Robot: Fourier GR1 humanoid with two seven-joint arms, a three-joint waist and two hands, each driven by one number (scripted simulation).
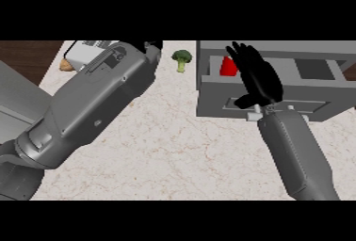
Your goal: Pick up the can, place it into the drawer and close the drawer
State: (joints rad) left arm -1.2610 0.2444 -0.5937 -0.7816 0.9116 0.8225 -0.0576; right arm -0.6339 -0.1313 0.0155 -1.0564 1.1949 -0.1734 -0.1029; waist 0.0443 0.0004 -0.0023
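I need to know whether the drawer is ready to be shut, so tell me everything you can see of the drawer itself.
The drawer is a grey box with thick flat walls, pulled open toward the robot out of a grey cabinet on the marble counter. A red can lies inside, near its left front corner. The right hand, fingers straight, reaches over the drawer and hides much of its inside and part of its front panel.

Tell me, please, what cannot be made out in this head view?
- Left hand: mostly hidden behind its own forearm; finger state unclear.
- Red can in the drawer: partly covered by the right hand.
- Objects at the counter's far left: hidden by the left forearm, unidentifiable.
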